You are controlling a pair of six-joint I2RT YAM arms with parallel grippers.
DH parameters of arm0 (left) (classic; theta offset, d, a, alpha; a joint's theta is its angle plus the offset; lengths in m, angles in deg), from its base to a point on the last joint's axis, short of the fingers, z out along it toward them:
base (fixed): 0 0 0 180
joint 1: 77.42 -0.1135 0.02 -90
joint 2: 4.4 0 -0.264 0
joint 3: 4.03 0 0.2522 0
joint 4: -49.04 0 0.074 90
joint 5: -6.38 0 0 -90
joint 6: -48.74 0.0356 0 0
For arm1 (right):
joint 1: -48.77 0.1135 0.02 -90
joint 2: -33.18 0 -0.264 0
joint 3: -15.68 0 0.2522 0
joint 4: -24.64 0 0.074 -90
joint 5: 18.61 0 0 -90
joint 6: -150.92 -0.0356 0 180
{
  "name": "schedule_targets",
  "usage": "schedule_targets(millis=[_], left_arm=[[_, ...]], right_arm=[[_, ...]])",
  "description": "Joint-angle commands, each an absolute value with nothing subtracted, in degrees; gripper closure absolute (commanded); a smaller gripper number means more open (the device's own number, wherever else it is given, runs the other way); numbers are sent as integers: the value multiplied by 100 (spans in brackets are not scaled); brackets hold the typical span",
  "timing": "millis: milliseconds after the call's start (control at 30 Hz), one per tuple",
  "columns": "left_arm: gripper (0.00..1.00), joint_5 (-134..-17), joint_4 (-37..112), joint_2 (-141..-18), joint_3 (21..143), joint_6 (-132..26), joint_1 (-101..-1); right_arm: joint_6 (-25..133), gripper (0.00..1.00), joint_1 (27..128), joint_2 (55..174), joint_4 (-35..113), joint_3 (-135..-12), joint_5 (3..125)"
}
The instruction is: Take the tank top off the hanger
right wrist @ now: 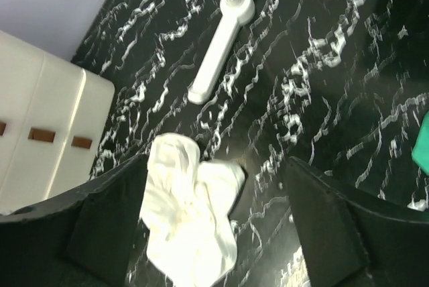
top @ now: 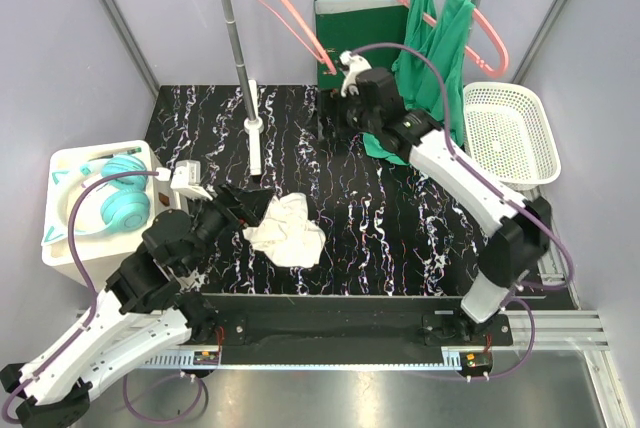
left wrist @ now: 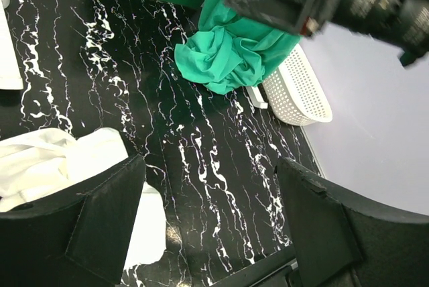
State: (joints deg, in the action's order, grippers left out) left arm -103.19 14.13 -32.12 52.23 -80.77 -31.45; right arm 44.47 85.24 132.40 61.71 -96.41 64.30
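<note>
Near left: left gripper (left wrist: 211,214), jaws spread, empty, beside a crumpled white garment (top: 287,231) on the table (top: 400,213).
Far centre: right gripper (right wrist: 216,223), jaws spread, empty.
Far right: green tank top (top: 440,43) hanging on pink hanger (top: 491,34); removal apparently not yet done.

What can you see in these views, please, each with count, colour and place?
tank top: one, green, on right hanger
right hanger: one, pink, back right
left hanger: one, pink, bare, back centre
cloth: one, white, crumpled, near centre
basket: one, white, right edge
board: one, green, upright at back
headphones: one, teal, on drawer unit
drawer unit: one, white, left
rack poles: two, grey, white feet, back left and back right
table: one, black marbled
left gripper: open, empty
right gripper: open, empty
</note>
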Motion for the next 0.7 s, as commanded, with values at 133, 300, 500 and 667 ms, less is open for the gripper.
schedule_targets(millis=[133, 300, 500, 667], left_arm=[[17, -10348, 1656, -3235, 5306, -7896, -3145], [17, -10313, 1647, -3173, 5263, -7817, -3145], [17, -10313, 1647, -2997, 5131, -7861, -3137], [17, -10269, 1630, -2954, 5087, -7887, -3145]], right_arm=[[4053, 1, 8603, 11502, 5819, -7466, 6412], [3684, 0, 8893, 11194, 5178, -6085, 5839], [2929, 0, 9525, 11700, 3334, -5240, 5408], [2857, 0, 9991, 12624, 2847, -5529, 5706]])
